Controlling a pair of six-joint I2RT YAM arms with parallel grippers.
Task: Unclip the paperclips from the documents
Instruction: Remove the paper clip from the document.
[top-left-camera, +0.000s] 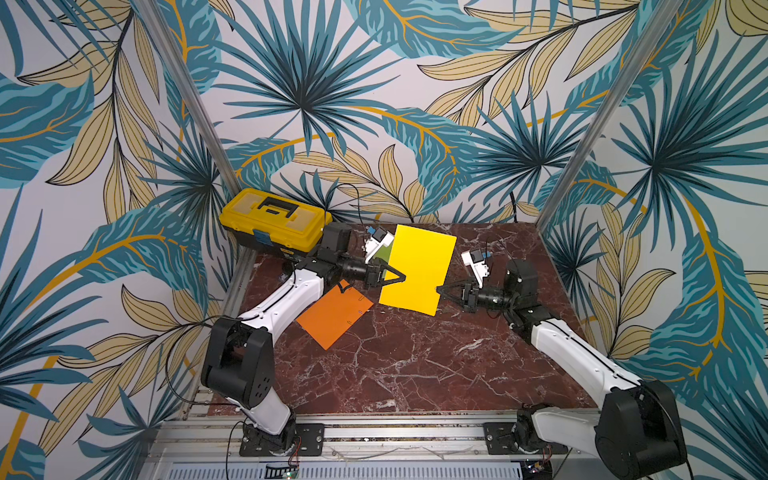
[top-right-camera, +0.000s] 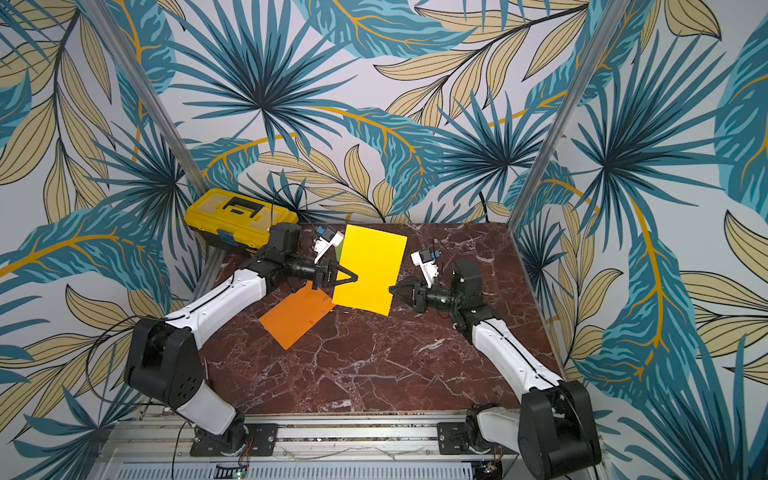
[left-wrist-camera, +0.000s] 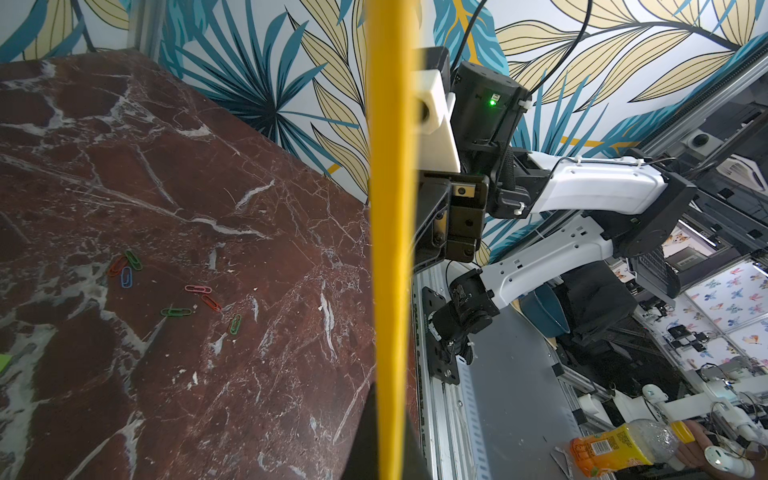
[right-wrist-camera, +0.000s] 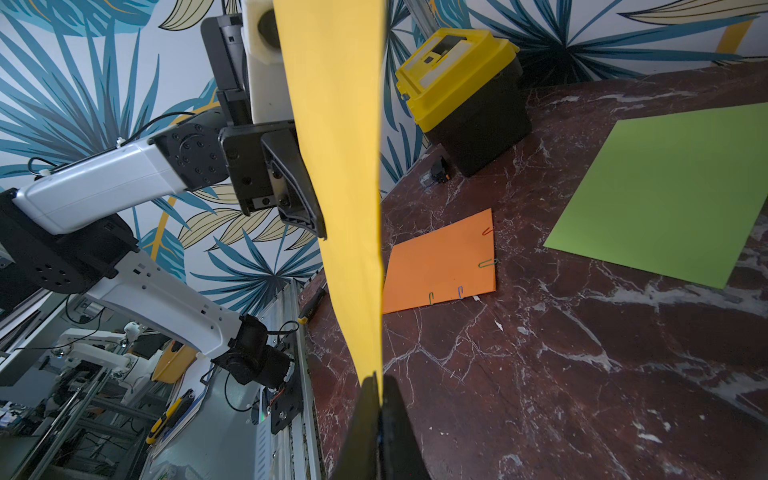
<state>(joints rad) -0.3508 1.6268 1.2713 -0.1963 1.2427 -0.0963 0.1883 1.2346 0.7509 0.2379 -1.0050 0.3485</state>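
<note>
Holding a golden yellow sheet upright in the air between my two claws, above a dark red marble table.

Farthest left, a yellow toolbox sits at the back corner, out of the working space. Next, an orange sheet lies flat on the marble. Four clipped paperclips grip its edges, so I judge that sheet is not yet done. A lime green sheet lies flat behind the yellow one, mostly hidden by it in both top views. I see no clips on it.

My left claw is closed on the yellow sheet's left edge. My right claw is closed on the opposite edge, facing the left one. Pinched from both sides, the paper hangs taut and clear of the table. I judge one claw anchors it so the other can slide a clip off. Whether a clip sits under either pinch is hidden.

From my left wrist, loose paperclips in red, blue, green and pink lie scattered on the bare marble, apart from any sheet.
</note>
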